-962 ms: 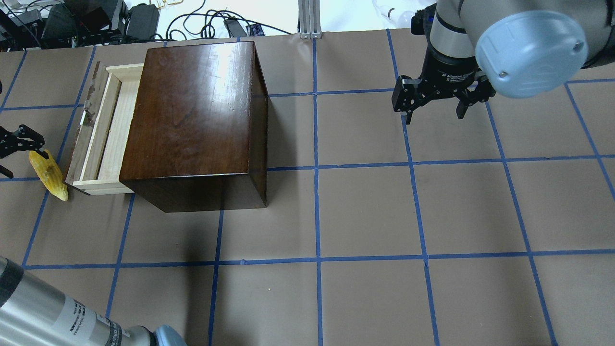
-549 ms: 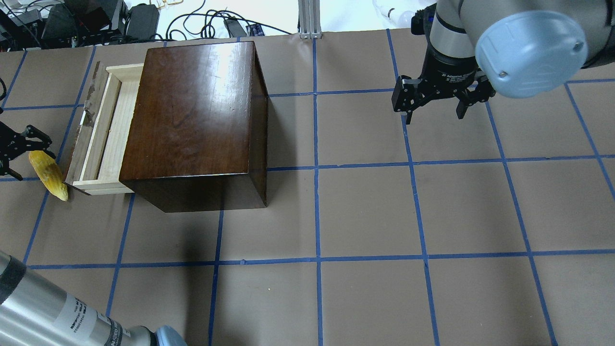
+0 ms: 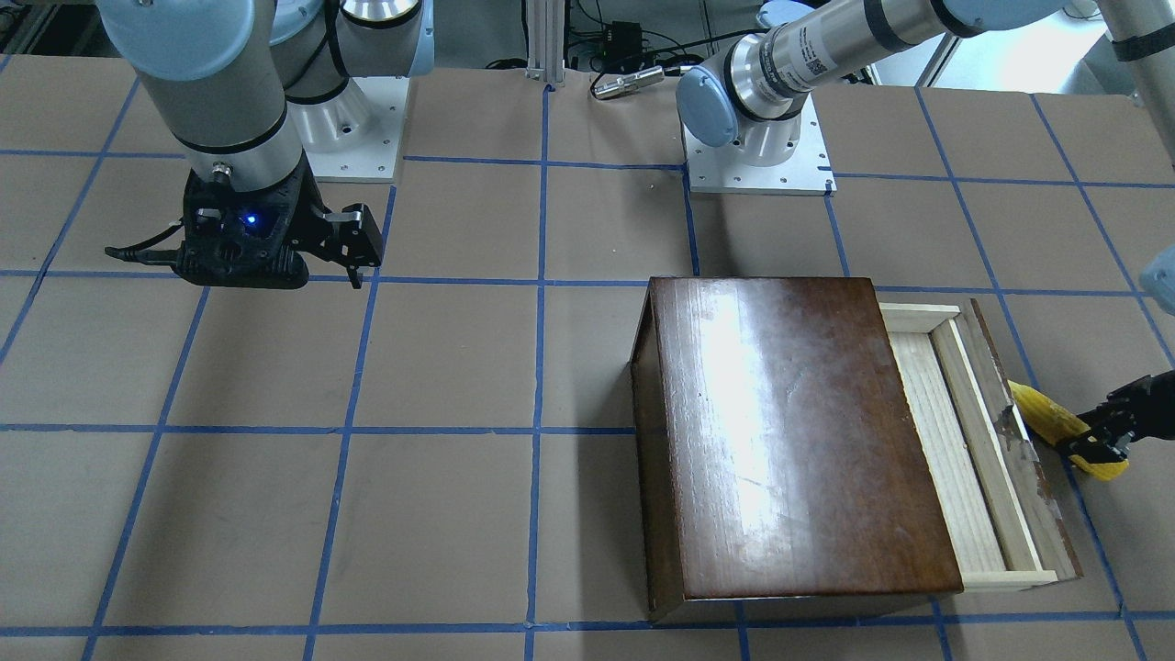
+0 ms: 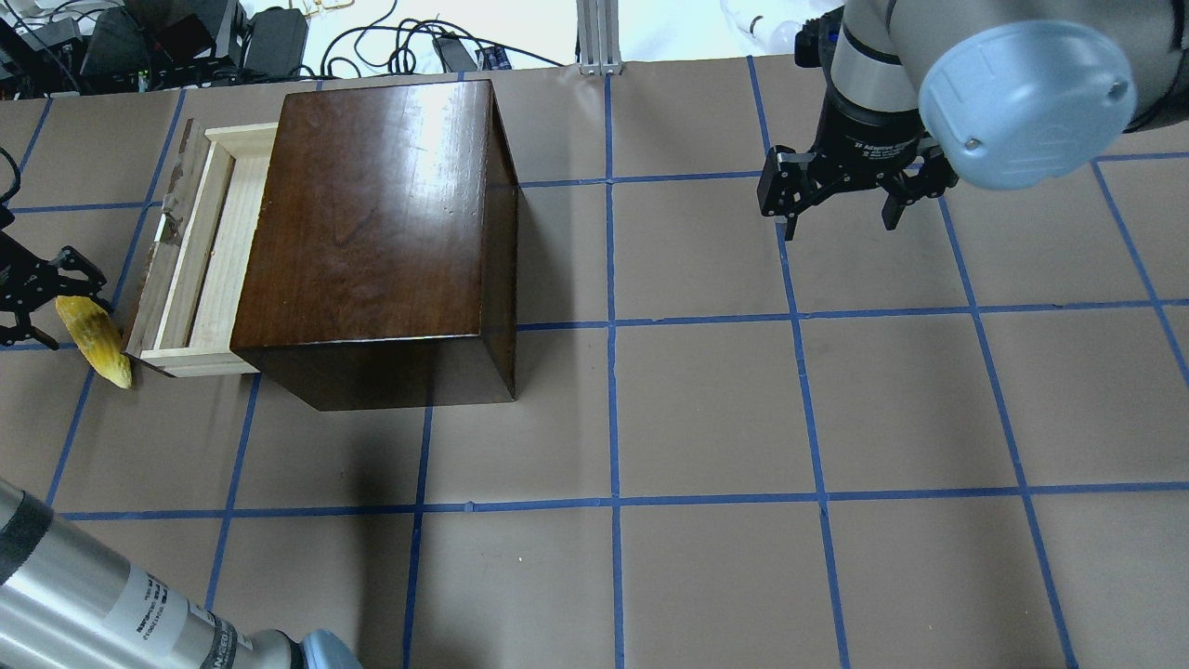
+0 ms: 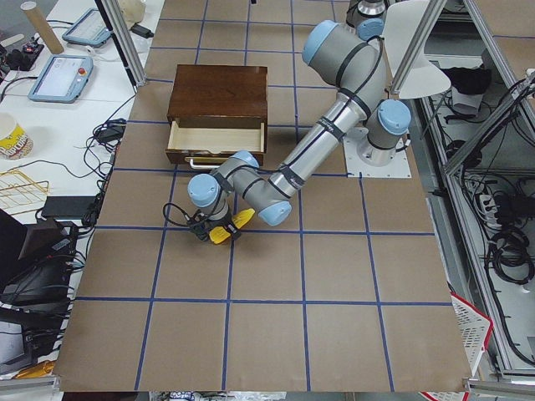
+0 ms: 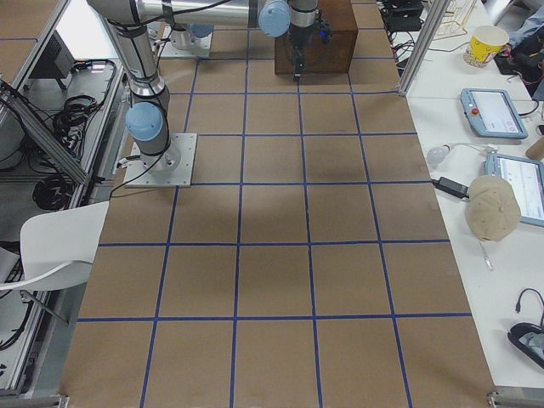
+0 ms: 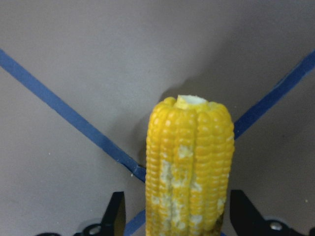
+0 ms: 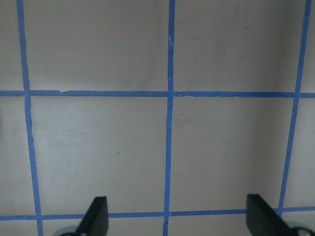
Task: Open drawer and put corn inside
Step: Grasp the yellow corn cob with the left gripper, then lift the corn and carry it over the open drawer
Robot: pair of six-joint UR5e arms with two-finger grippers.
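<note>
Overhead: drawer (image 4: 228, 251) pulled partly out of dark box (image 4: 372, 214) on worktop (image 4: 706, 409). Corn (image 4: 100, 346) lies on worktop just beside drawer front, outside it. Left pincer (image 4: 60, 311) spread, astride corn's blunt end. Right pincer (image 4: 836, 218) spread, empty, well apart from box.

Front-facing: corn against drawer's worn front panel, left pincer over its outer end.

Left wrist: corn between spread fingers (image 7: 115, 216), gap visible on one side.

Right wrist: fingers wide apart, blue tape grid below.
</note>
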